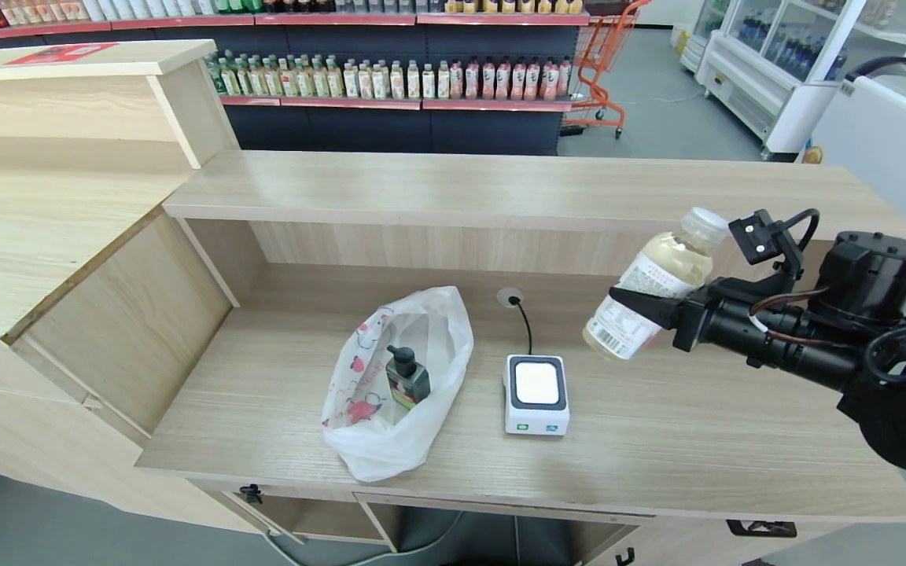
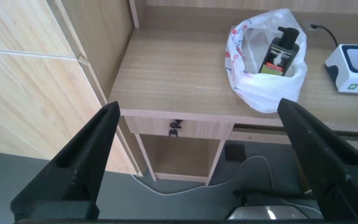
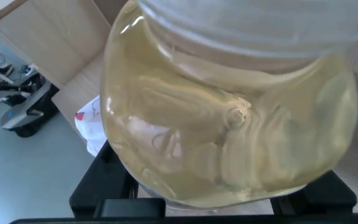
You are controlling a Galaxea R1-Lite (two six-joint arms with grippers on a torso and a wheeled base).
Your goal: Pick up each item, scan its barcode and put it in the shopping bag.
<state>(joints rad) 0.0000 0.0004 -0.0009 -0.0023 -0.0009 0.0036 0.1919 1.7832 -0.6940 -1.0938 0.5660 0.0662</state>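
My right gripper (image 1: 646,308) is shut on a clear bottle of pale yellow drink (image 1: 652,284) with a white cap, held tilted above the counter to the right of the scanner (image 1: 536,394). The barcode label faces my head camera. Up close in the right wrist view the bottle (image 3: 229,112) hides almost everything else. A white plastic shopping bag (image 1: 394,385) lies left of the scanner, with a dark pump bottle (image 1: 406,378) inside it. My left gripper (image 2: 197,168) hangs open, raised beside the counter's front edge, and past it I see the bag (image 2: 263,59) and the pump bottle (image 2: 281,52).
The scanner's black cable (image 1: 522,318) runs to a hole at the back of the wooden counter (image 1: 697,440). A raised shelf (image 1: 500,189) borders the back and a side wall (image 1: 130,322) the left. Drink shelves and freezers stand behind.
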